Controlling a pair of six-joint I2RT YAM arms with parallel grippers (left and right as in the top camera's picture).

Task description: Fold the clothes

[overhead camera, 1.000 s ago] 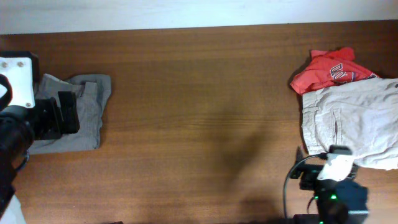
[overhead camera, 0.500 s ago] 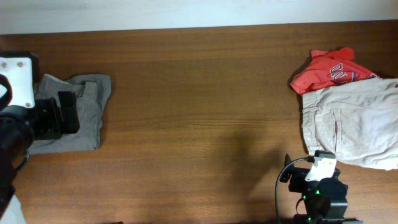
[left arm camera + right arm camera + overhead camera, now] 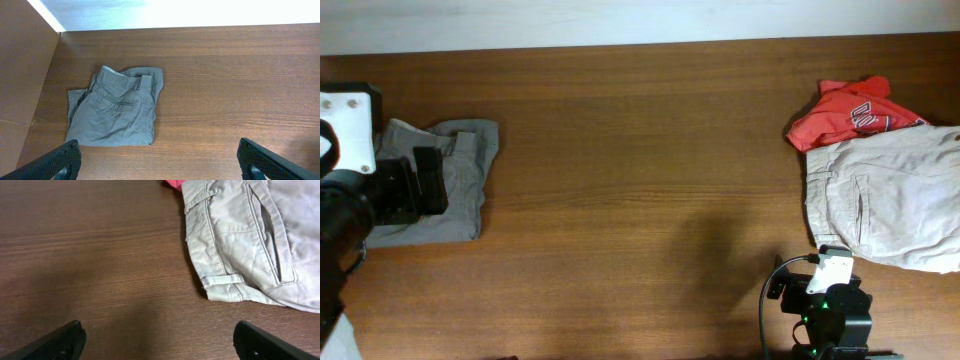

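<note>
Your olive-grey shorts [image 3: 116, 112] look folded at frame's left; left gripper [image 3: 162, 162] and right gripper [image 3: 160, 342] gape empty, so pull back.

Folded olive-grey shorts [image 3: 116, 108] flat on table [image 3: 225, 75]; claw [image 3: 159, 162] spread wide.

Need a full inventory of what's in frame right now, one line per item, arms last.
olive-grey shorts: 1, olive-grey, folded flat at the table's left end
beige shorts: 1, pale beige, table's right end, near side
red T-shirt: 1, red with white lettering, right end, far side, its near edge meeting the beige shorts
table: 1, brown wood grain, under everything
left arm: 1, black with a white plate, left edge, above part of the olive-grey shorts; jaws open, empty
right arm: 1, black with a white part, near edge at right, by the beige shorts' corner; jaws open, empty
</note>
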